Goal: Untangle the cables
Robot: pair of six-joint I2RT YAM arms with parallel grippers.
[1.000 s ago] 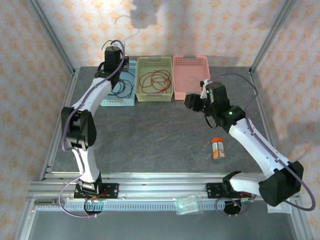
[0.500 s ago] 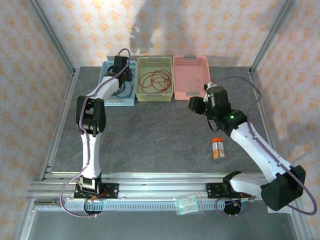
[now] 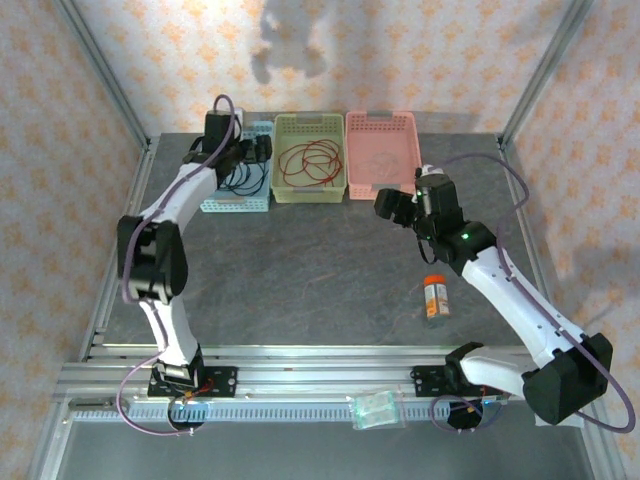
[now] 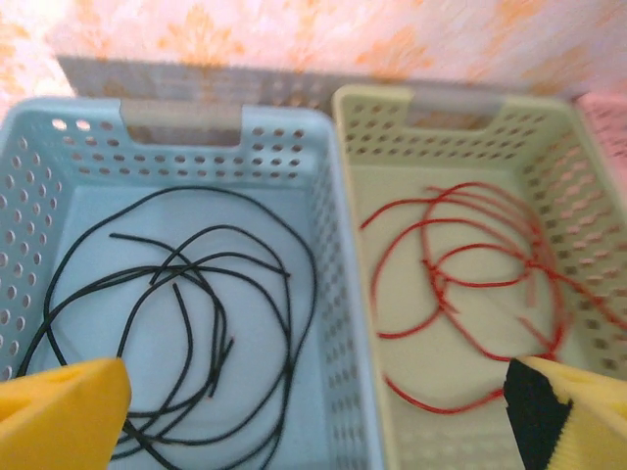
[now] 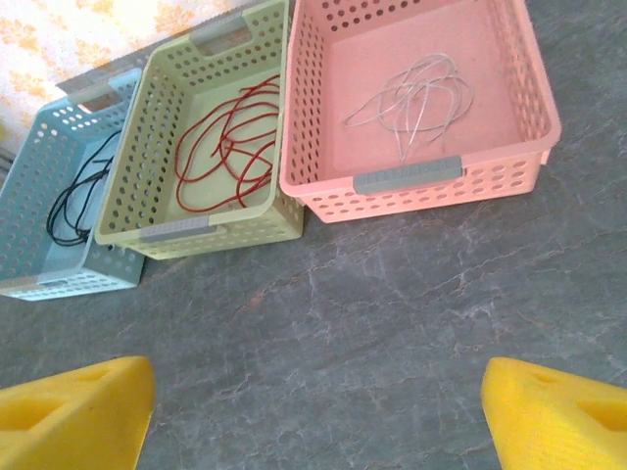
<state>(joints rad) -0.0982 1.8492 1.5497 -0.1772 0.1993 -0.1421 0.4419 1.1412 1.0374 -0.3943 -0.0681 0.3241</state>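
Close by, the right tool (image 5: 318, 411) hangs over the grey surface (image 5: 392, 294), fingers spread wide, gripping nothing. Farther back, black cables (image 4: 181, 294) lie coiled in the blue basket (image 4: 328, 196), red cables (image 4: 460, 284) in the green basket (image 4: 358, 245), a pale cable (image 5: 416, 103) in the pink basket (image 5: 411, 176); the left tool (image 4: 313, 411) hovers above the first two, equally wide and empty.

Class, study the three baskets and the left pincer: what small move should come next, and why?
Probably lift the open, empty left pincer clear of the blue basket: black cable lies there alone, red cable in the green basket, whitish cable in the pink basket, nothing tangled.
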